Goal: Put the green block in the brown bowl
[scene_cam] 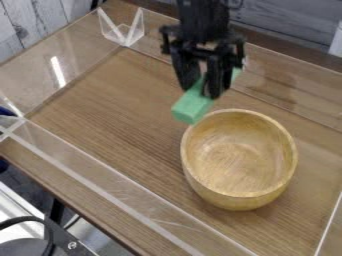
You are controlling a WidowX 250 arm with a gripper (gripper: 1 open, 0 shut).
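The green block (191,103) hangs in the air, pinched around its middle between the black fingers of my gripper (203,82), which is shut on it. Its lower end sits just above and left of the rim of the brown bowl (241,157). The light wooden bowl rests on the table at the right, and its inside holds nothing. The arm comes down from the top of the view, and the middle of the block is hidden behind the fingers.
A wood-grain tabletop (107,120) is ringed by clear plastic walls (80,185). A clear bracket (123,28) stands at the back left. The table's front edge drops off at the lower left.
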